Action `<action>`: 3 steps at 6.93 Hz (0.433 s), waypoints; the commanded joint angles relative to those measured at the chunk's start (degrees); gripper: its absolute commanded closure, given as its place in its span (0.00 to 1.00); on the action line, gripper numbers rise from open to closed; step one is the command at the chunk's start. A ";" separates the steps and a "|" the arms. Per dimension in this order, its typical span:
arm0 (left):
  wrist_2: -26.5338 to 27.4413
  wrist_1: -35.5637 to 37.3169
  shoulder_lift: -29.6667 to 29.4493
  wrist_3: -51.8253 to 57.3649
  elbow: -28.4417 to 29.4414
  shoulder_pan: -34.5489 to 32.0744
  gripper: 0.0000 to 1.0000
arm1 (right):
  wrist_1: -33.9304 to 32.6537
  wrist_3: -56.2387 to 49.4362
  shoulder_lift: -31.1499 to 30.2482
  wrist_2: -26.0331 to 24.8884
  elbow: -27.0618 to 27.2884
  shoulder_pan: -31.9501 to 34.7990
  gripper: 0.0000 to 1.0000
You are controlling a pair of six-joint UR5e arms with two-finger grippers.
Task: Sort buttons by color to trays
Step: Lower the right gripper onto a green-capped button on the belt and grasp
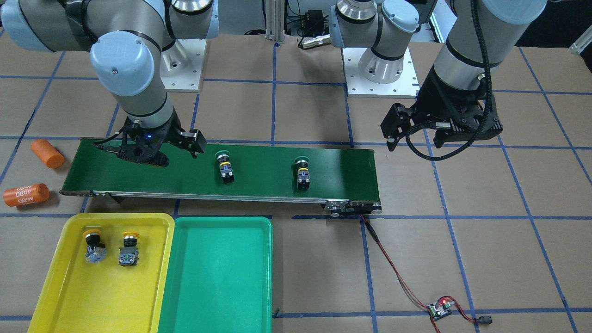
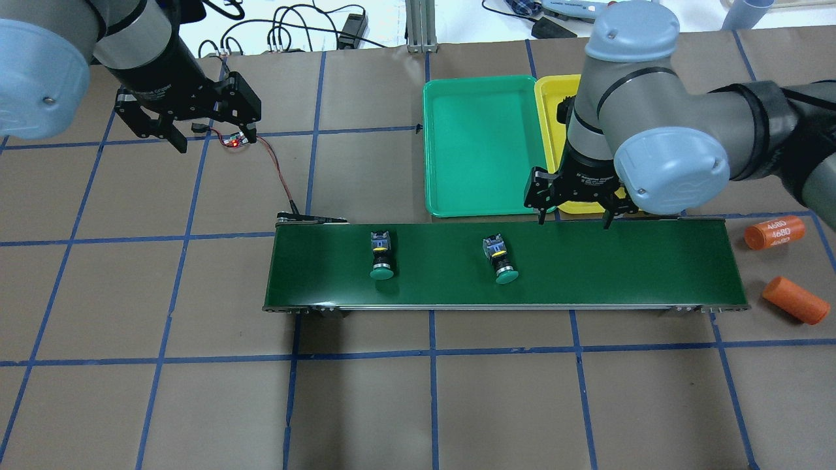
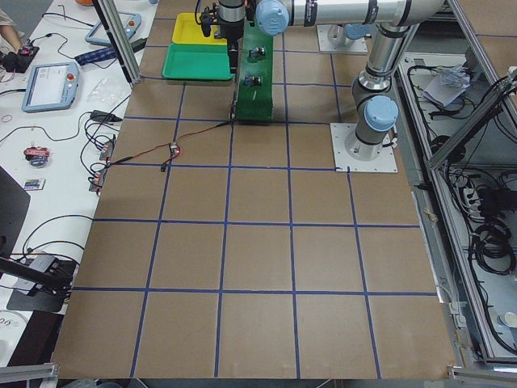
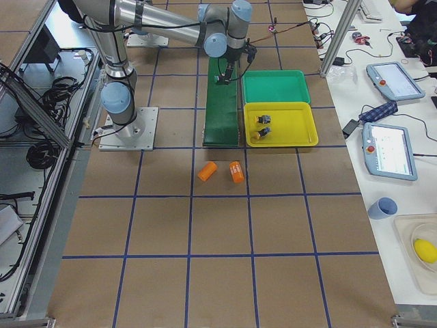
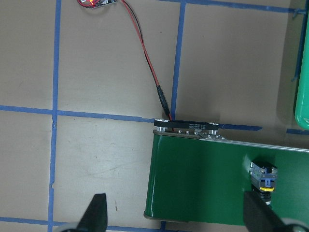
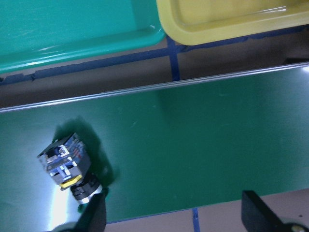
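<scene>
Two green-capped buttons (image 1: 225,169) (image 1: 303,173) lie on their sides on the dark-green conveyor belt (image 2: 588,261). Two yellow-capped buttons (image 1: 95,245) (image 1: 128,249) rest in the yellow tray (image 1: 101,296). Beside it, the green tray (image 1: 217,277) holds nothing. My right gripper (image 2: 574,220) hangs open over the belt's tray-side edge, to the right of the nearer green button (image 2: 501,258), with nothing between its fingers. In the right wrist view, that button (image 6: 67,164) lies left of the fingers. My left gripper (image 2: 212,138) is open and empty, high over the table beyond the belt's left end.
Two orange cylinders (image 2: 774,232) (image 2: 795,300) lie on the table off the belt's right end. A red-and-black wire runs from the belt's left end to a small controller board (image 2: 235,139) on the table. Blue tape lines grid the brown table.
</scene>
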 commanded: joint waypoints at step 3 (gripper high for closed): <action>0.00 -3.90 -0.98 0.02 1.59 0.00 0.00 | -6.98 -0.01 2.53 4.77 3.64 1.65 0.00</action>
